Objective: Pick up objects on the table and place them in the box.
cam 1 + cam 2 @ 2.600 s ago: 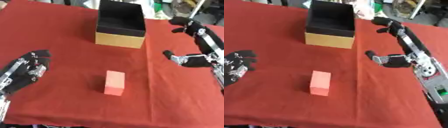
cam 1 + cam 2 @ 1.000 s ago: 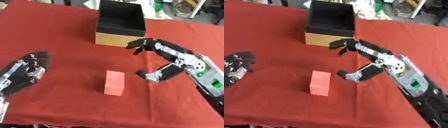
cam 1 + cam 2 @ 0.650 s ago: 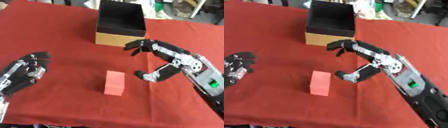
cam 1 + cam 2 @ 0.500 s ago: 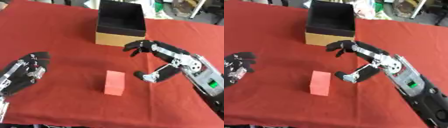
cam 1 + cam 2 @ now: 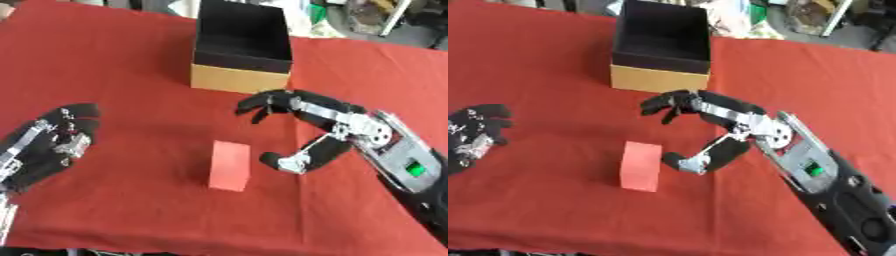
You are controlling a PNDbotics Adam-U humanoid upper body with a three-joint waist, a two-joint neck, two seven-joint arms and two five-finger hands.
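The right hand is spread wide open and holds nothing. The pink block stands just left of its thumb, the box behind its fingers. The left hand rests open, far left.

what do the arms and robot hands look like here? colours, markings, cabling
Right robot hand: black fingers, silver links, a round silver disc at the wrist. Its forearm is black with a silver panel and a small green mark. Left robot hand: black with silver metal parts. No loose cables can be made out.
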